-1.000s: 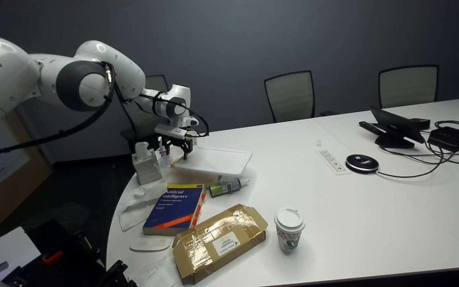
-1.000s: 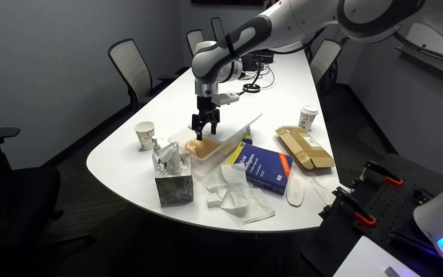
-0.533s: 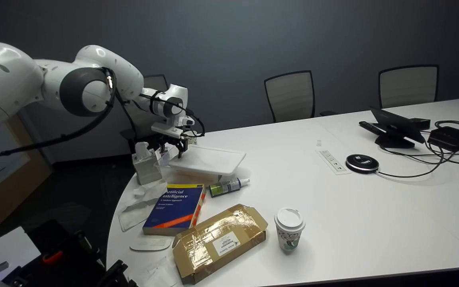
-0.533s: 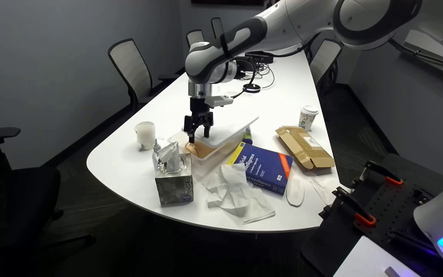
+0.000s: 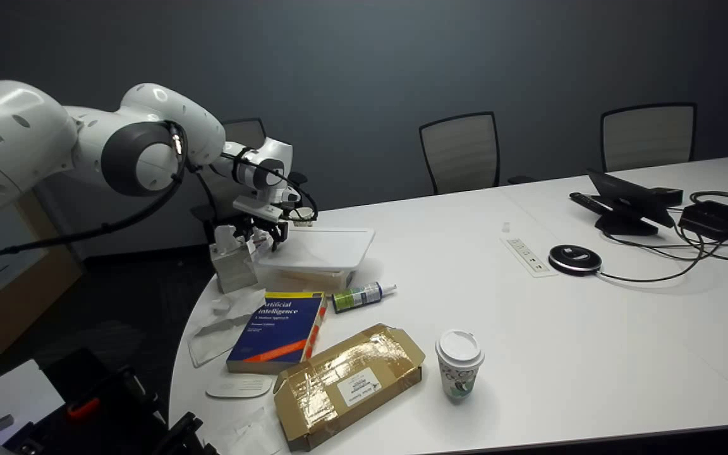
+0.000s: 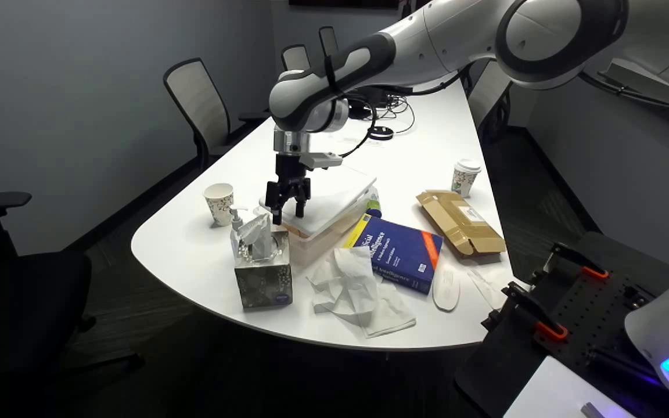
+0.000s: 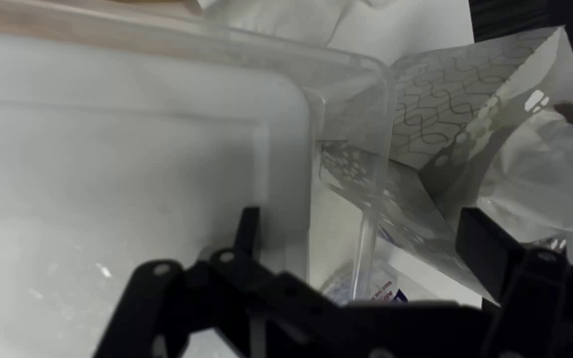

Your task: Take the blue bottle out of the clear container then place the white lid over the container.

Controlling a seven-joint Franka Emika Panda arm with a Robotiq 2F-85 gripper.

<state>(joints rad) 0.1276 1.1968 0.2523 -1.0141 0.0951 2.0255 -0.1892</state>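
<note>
white round-cornered lid (image 6: 328, 202) partly covers the clear plastic container (image 6: 330, 234).

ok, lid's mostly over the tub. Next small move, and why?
I'd probably nudge the white lid slightly toward the tissue box: in the wrist view, the rim of the clear container shows past the lid's edge there, and the open gripper spans that edge.
</note>
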